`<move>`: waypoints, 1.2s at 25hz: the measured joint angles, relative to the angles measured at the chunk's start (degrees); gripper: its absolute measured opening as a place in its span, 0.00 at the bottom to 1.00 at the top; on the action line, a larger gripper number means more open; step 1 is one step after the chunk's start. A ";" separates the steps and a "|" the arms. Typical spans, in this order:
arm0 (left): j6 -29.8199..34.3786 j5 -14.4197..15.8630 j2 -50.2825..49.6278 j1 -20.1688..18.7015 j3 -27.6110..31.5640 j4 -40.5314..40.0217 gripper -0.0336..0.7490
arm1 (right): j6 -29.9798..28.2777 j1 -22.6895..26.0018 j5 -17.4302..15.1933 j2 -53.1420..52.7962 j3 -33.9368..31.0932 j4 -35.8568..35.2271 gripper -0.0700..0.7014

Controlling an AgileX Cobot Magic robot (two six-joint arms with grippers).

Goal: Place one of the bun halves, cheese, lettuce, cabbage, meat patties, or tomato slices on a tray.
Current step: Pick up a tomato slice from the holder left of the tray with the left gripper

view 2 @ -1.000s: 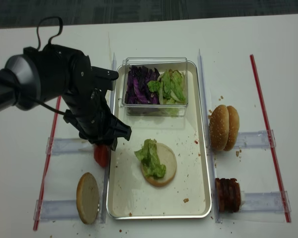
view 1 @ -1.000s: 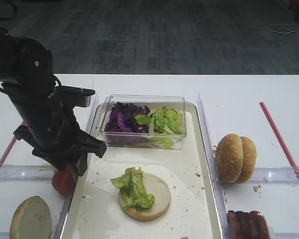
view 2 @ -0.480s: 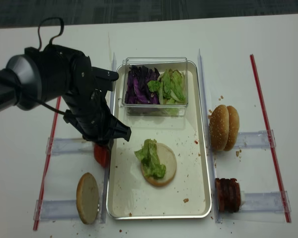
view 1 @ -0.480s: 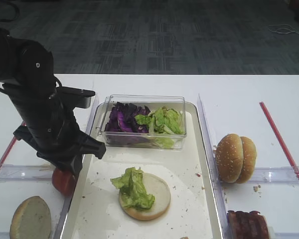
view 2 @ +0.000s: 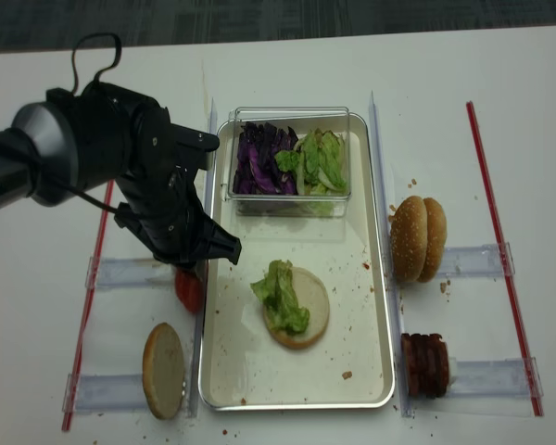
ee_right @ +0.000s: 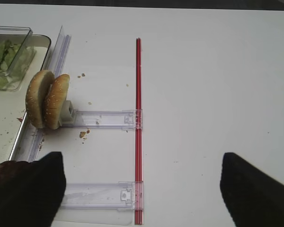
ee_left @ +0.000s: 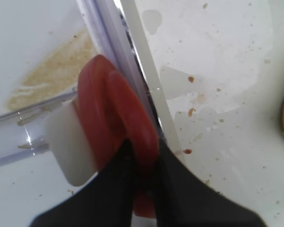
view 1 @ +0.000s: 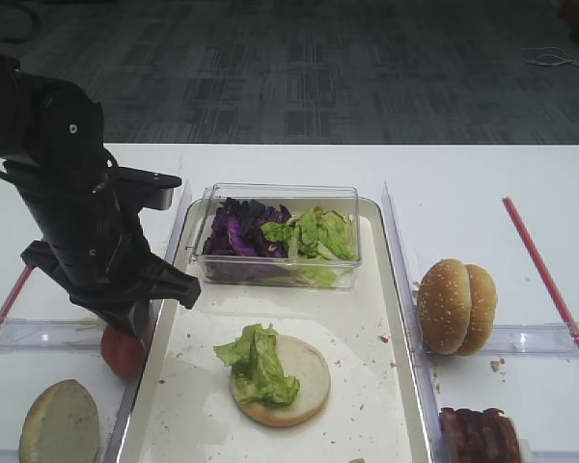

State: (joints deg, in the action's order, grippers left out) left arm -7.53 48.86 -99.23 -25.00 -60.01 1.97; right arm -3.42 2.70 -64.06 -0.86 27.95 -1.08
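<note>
Left gripper pinches tomato slices just beside the tray

Left gripper hides part of the tomato slices.

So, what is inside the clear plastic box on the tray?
The clear plastic box holds purple cabbage on its left and green lettuce on its right. Whatever lies under the leaves is covered, so I cannot tell.
</note>
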 joint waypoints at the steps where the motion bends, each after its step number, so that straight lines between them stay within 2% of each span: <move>1: 0.00 0.00 0.00 0.00 0.00 0.00 0.16 | 0.00 0.00 0.00 0.00 0.00 0.00 0.98; 9: 0.00 0.00 0.65 0.00 0.00 0.00 0.16 | 0.00 0.00 0.00 0.00 0.00 0.00 0.98; 20: 0.00 0.12 7.49 0.00 0.00 0.00 0.15 | 0.00 0.00 0.00 0.00 0.00 0.00 0.98; 30: 0.00 1.92 12.31 0.00 0.00 0.00 0.15 | 0.12 0.00 0.00 0.00 0.00 0.00 0.98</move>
State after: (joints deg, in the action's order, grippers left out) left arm -7.53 50.78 -86.92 -25.00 -60.01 1.97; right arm -3.30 2.70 -64.06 -0.86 27.95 -1.08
